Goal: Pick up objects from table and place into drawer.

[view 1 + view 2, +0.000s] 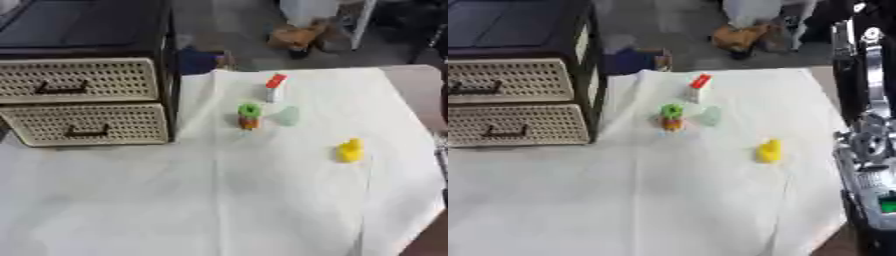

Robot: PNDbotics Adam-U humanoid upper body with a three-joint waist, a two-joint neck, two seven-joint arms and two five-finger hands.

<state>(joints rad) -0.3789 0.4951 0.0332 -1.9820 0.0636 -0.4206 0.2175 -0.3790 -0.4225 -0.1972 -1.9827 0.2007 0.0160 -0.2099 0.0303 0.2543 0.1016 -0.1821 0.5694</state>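
Note:
Several small things lie on the white cloth (219, 200). A white block with a red top (275, 86) stands farthest back. In front of it are a green and orange piece (249, 116) and a pale green see-through piece (286, 115). A yellow toy (350, 150) sits apart to the right. The drawer unit (87, 100) at the left has its upper drawer (79, 80) and lower drawer (87, 124) both closed. My right arm (870, 145), silver and black, runs along the right edge of the right eye view; where its hand is I cannot make out. My left hand shows in no view.
A crease in the cloth runs close to the yellow toy. Beyond the table, clutter lies on the floor: a brown thing (297, 36) and a blue thing (199, 61).

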